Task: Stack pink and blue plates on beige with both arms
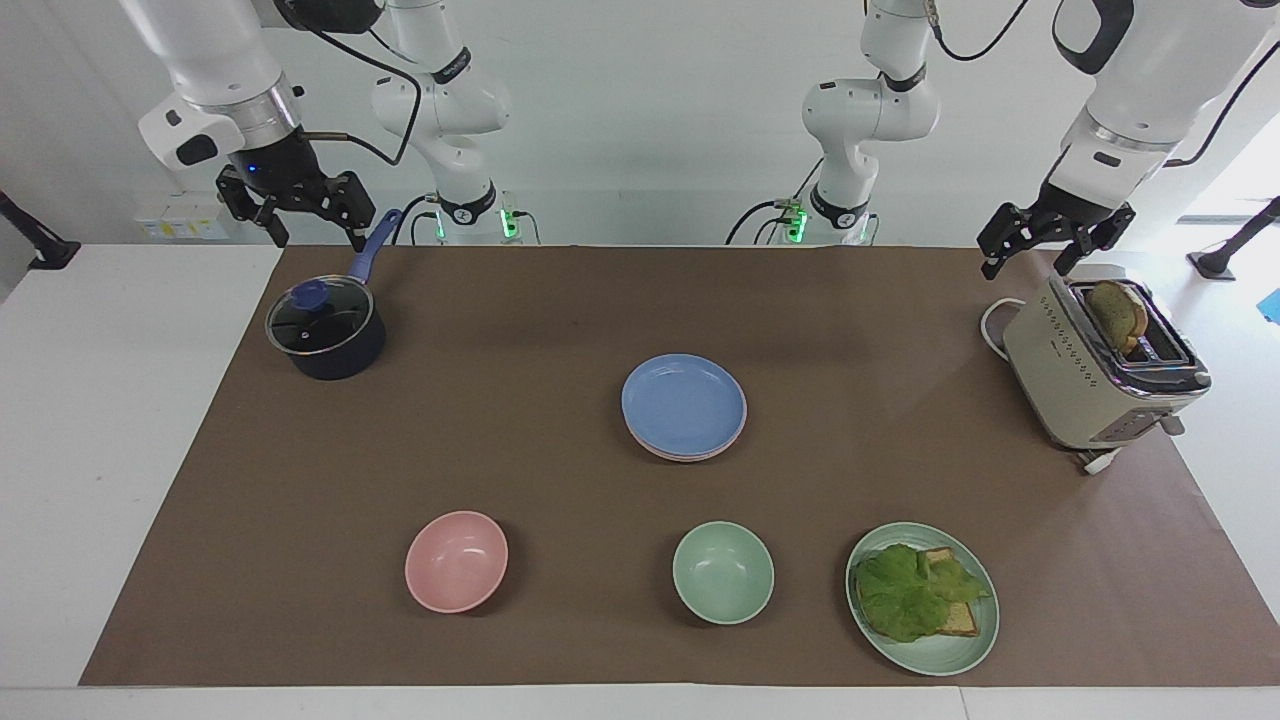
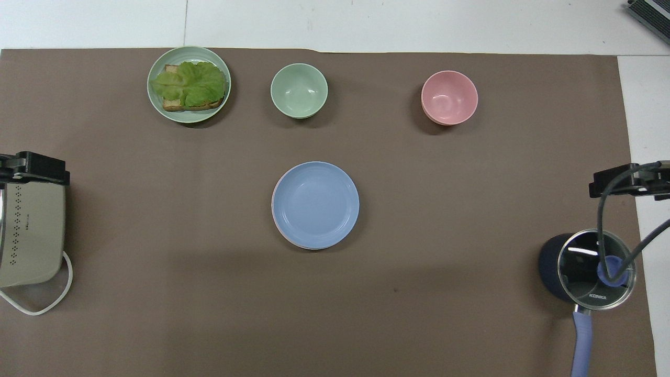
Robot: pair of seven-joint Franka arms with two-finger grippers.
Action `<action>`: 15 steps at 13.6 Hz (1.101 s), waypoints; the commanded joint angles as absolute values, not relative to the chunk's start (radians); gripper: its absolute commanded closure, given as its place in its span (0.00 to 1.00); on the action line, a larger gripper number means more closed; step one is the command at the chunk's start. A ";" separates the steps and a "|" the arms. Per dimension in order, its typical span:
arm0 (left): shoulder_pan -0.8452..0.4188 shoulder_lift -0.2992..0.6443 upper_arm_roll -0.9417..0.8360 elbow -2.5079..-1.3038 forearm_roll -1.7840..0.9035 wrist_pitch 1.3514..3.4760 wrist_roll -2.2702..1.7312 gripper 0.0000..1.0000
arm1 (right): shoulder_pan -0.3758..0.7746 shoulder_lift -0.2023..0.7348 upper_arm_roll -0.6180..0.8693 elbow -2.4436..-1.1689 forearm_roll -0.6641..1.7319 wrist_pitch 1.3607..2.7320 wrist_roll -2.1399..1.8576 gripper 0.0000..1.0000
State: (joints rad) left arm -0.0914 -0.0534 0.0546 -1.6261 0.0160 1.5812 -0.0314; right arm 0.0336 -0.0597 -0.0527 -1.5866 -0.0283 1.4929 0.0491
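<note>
The blue plate [image 1: 684, 402] [image 2: 315, 204] lies on top of a stack in the middle of the brown mat. A pale pink plate rim [image 1: 688, 456] [image 2: 274, 210] peeks out under it. The beige plate is hidden. My right gripper [image 1: 315, 240] [image 2: 625, 180] hangs open and empty in the air near the blue pot. My left gripper [image 1: 1025, 268] [image 2: 34, 167] hangs open and empty over the toaster's end that is farther from the robots. Both are well away from the stack.
A dark blue pot with a glass lid [image 1: 325, 330] stands at the right arm's end, and a beige toaster holding toast [image 1: 1100, 365] at the left arm's end. Farthest from the robots sit a pink bowl [image 1: 456, 560], a green bowl [image 1: 723, 572] and a green plate with lettuce and toast [image 1: 922, 597].
</note>
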 commanded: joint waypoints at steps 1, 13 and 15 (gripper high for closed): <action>-0.083 -0.081 0.049 -1.660 0.028 1.592 -0.029 0.00 | 0.031 -0.087 -0.052 -1.615 -0.012 1.473 0.025 0.00; -0.083 -0.083 0.049 -1.660 0.028 1.592 -0.029 0.00 | 0.034 -0.100 -0.052 -1.629 0.006 1.470 0.025 0.00; -0.083 -0.083 0.049 -1.660 0.028 1.592 -0.029 0.00 | 0.034 -0.100 -0.052 -1.629 0.006 1.473 0.023 0.00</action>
